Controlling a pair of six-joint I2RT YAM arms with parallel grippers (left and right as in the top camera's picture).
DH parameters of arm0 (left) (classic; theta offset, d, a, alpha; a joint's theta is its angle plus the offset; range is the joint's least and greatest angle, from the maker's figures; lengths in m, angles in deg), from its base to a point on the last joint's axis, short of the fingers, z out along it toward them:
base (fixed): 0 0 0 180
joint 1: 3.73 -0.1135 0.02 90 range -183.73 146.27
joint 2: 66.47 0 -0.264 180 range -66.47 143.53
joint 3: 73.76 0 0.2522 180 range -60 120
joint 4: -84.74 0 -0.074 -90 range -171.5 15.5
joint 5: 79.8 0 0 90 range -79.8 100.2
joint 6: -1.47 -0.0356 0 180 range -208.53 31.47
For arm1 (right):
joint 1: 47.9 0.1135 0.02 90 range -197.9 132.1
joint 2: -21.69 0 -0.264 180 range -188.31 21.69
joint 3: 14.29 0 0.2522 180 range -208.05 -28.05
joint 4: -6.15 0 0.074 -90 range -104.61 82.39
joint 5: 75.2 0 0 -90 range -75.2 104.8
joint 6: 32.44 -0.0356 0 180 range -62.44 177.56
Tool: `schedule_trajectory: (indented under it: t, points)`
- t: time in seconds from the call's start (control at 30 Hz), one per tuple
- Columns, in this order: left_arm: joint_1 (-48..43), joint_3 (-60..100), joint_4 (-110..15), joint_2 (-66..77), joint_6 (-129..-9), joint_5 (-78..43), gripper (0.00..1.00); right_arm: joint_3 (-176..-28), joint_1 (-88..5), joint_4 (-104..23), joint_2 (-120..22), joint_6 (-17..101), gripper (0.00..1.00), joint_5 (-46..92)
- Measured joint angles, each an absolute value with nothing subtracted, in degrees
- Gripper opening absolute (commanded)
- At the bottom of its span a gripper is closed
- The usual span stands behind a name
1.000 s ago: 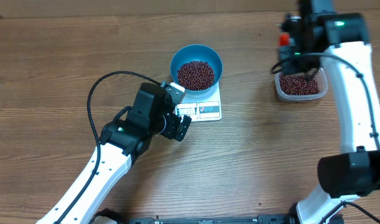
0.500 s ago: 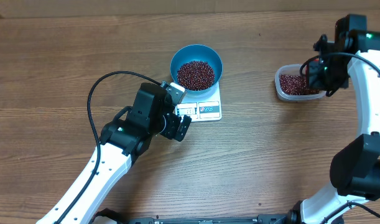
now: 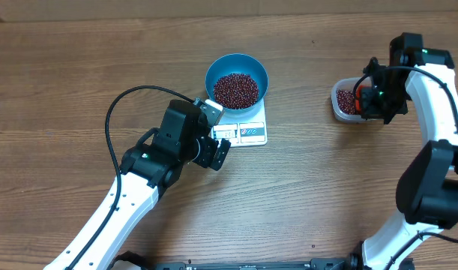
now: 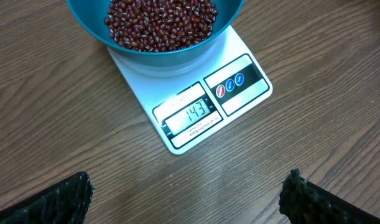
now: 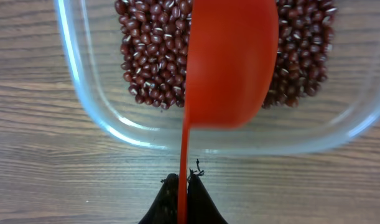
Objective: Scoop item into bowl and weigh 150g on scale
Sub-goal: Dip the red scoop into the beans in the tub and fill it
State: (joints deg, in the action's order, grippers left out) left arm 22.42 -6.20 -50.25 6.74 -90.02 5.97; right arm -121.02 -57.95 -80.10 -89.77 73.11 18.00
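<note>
Over the last second our right arm has swung back from the far edge of the table and come down at the clear container (image 3: pixel 341 107), which sits towards the table's right edge. The right gripper (image 5: pixel 183 186) is pinched fully closed on the thin handle of the red scoop (image 5: pixel 230 62). The scoop now hangs over the spare beans in that container, near its front wall. From the wrist view we cannot tell whether it touches them or carries any.

Nothing else has moved. The blue bowl (image 3: pixel 237 69) stays on the back of the white scale (image 3: pixel 251 133), around the middle of the table and closer to its far edge, with a heap of beans (image 4: pixel 160 22) inside. Our left gripper (image 3: pixel 216 150) still hovers just in front of the scale with its fingers (image 4: pixel 56 199) spread as wide as they go, holding nothing, so its camera looks straight at the display (image 4: pixel 191 113).

That display reads 143, a little short of the target. We judge the return to the container to be the start of one last, small top-up. A full scoop would likely overshoot, so the next load should be a few beans only, tipped in slowly while we watch the display
</note>
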Motion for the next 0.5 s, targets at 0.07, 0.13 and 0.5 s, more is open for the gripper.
schedule_trajectory:
  t: [0.07,0.13,0.5]
  points:
    - [22.42,-6.20,-50.25,6.74,-90.02,5.97,1.00,-120.99,-57.95,-79.94,-90.77,73.77,0.04,18.00]
    - [22.42,-6.20,-50.25,6.74,-90.02,5.97,1.00,-120.97,-57.95,-79.81,-91.78,74.38,0.04,18.00]
    - [22.42,-6.20,-50.25,6.74,-90.02,5.97,1.00,-120.82,-57.99,-80.53,-94.55,76.37,0.04,19.34]
